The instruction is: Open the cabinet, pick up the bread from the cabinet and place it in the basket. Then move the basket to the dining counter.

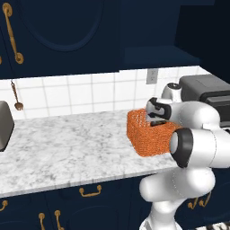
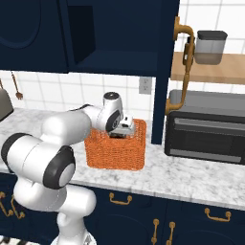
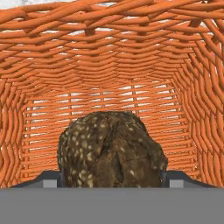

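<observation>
The counter [image 2: 201, 179], a white-grey veined marble slab over navy drawers with brass pulls, runs along a white tiled wall, with the cabinet [image 2: 119, 33] hanging above it, its door swung open toward the right with the long brass handle [image 2: 184, 67] facing the room. At the counter's right end sits a dark grey oven [image 2: 206, 127] below a wooden shelf [image 2: 215, 69] carrying a lidded jar [image 2: 210, 47]. The basket [image 2: 116, 152] stands near the counter's front edge, just left of the oven and apart from it. The gripper [image 2: 123, 128] is lowered into the basket's open top. In the hand view the bread [image 3: 111, 151], a dark speckled bun, sits between the two fingertips [image 3: 50, 178], held above the basket's woven floor. The jaws stand wide on either side of the bread, holding it. The step in hand looks to be setting the bread down: it would be best to spread the jaws fully, then lift straight up clear of the rim so the fingers snag neither the weave nor the bun. A small fork [image 1: 17, 96] hangs on the tiles at the far left.
</observation>
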